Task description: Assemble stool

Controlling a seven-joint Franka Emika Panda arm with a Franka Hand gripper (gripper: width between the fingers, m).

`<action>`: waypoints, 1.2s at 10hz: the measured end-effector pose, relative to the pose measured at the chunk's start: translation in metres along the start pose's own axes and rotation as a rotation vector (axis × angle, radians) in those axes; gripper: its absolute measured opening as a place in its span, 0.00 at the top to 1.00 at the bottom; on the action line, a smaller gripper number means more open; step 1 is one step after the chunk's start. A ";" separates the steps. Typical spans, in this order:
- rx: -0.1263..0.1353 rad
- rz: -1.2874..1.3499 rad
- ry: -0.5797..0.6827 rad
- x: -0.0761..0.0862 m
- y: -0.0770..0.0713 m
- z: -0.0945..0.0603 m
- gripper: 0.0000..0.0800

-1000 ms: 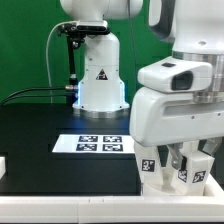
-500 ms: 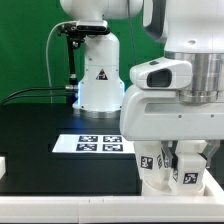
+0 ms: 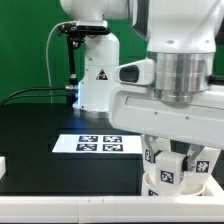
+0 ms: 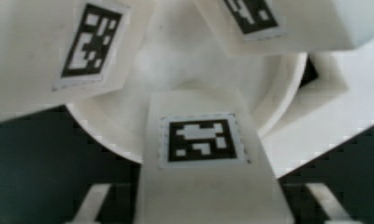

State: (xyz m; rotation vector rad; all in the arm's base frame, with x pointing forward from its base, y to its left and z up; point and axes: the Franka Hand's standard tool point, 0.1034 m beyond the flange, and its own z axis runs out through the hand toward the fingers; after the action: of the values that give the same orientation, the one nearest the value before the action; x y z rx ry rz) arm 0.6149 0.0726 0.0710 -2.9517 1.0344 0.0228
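Note:
In the wrist view a white stool leg (image 4: 203, 150) with a square tag stands between my gripper (image 4: 209, 206) fingers (image 4: 102, 200), which are shut on it. Its far end meets the round white seat (image 4: 175, 88). Two more tagged legs (image 4: 99, 45) (image 4: 255, 20) stand on the seat beyond it. In the exterior view the big wrist covers at most the tops of the parts at the lower right. Only tagged legs (image 3: 166, 178) (image 3: 205, 166), parts of the fingers and a bit of the seat rim (image 3: 160, 192) show below it. The gripper's fingers are partly hidden there.
The marker board (image 3: 95, 143) lies on the black table mat left of the stool parts. The arm's white base (image 3: 98, 75) with its cables stands behind. A white piece (image 3: 3, 165) sits at the exterior view's left edge.
The wrist has turned about its axis and shifted toward the exterior view's left. The tagged legs beneath it have turned with it. The grip looks unchanged.

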 end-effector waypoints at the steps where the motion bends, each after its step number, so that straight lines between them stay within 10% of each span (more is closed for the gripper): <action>1: -0.010 0.113 -0.003 0.001 0.004 0.000 0.58; 9: -0.036 0.459 0.028 0.001 0.017 0.001 0.58; 10: -0.030 0.446 0.027 0.003 0.017 -0.002 0.32; 12: 0.013 0.414 0.024 0.015 0.020 -0.023 0.32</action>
State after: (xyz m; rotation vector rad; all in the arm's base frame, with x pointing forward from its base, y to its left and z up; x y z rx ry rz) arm 0.6138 0.0473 0.0939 -2.6755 1.6182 -0.0154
